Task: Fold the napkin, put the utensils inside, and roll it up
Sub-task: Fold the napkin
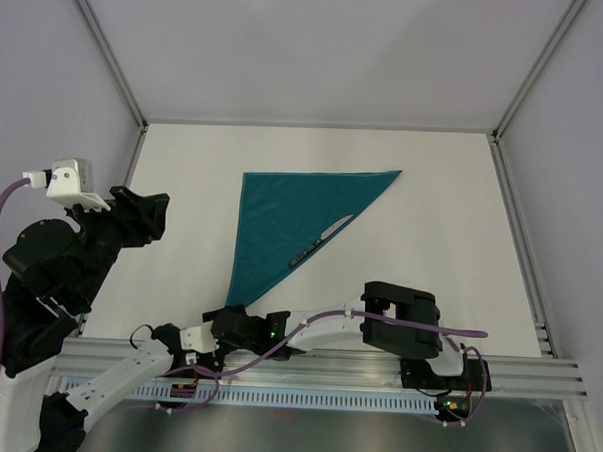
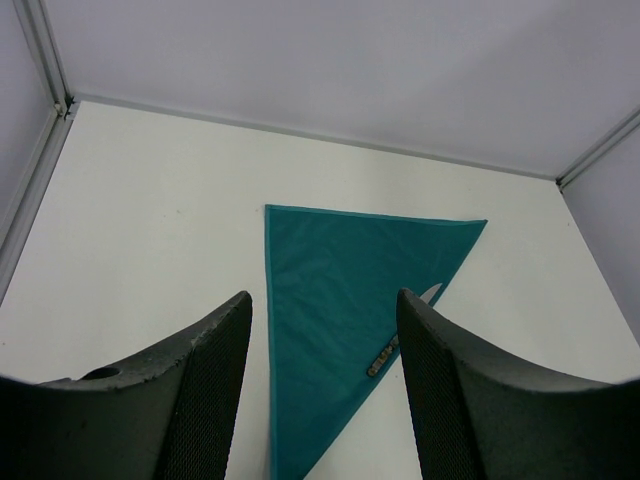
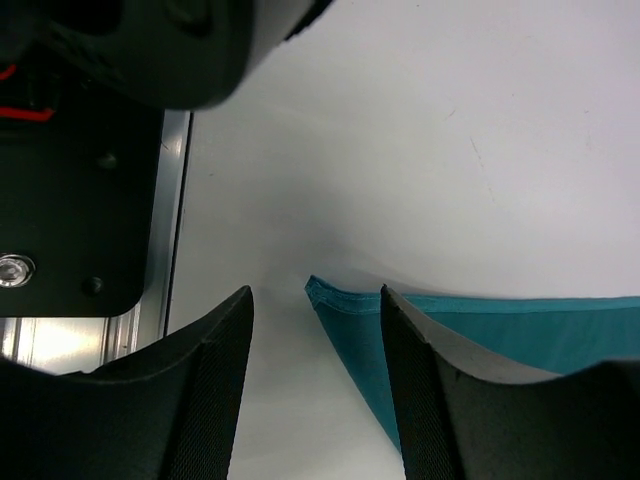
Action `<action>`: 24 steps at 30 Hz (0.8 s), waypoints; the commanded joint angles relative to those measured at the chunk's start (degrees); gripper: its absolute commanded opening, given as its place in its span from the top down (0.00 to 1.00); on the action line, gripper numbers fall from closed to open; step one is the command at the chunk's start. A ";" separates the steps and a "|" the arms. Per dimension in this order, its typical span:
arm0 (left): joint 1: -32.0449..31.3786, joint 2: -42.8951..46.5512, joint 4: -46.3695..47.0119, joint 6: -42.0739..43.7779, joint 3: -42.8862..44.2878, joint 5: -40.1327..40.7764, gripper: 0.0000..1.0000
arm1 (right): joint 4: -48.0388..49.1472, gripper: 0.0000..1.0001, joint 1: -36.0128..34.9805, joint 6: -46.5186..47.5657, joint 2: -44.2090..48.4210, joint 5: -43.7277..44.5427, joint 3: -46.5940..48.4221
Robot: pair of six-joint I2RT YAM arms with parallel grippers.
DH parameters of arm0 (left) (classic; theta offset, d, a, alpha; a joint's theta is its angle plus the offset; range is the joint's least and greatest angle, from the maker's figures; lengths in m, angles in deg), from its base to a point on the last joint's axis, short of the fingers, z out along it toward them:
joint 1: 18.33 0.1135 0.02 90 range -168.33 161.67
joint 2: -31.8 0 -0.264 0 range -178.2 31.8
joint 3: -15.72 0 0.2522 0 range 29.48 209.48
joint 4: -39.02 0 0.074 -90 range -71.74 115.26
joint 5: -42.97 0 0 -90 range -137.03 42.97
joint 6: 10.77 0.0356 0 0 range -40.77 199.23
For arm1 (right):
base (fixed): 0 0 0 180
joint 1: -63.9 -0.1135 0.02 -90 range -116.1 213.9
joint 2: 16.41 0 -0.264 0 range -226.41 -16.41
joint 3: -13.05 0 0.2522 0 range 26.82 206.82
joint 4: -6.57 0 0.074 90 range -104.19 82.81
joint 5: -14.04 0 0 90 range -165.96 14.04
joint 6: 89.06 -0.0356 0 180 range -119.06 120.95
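Observation:
The teal napkin lies folded into a triangle on the white table, its long point toward the near edge. One utensil, a knife with a silvery blade and a dark handle, lies along the napkin's diagonal right edge. It also shows in the left wrist view. My right gripper is open and low at the napkin's near tip. That hemmed corner sits between its fingers. My left gripper is open, empty and raised at the left, looking down on the napkin.
Metal frame rails border the table on the left, right and back. The rail at the near edge and the left arm's base lie close to the right gripper.

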 commanded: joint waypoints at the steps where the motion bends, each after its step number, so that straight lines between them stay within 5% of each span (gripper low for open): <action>1: -0.55 0.50 -1.55 0.06 -1.02 1.33 0.35 | 3.75 0.40 3.33 -4.08 -2.73 5.67 6.73; 24: -0.56 -0.02 -1.55 0.50 -1.55 1.68 0.34 | -1.79 0.38 5.36 -10.41 2.02 1.71 5.85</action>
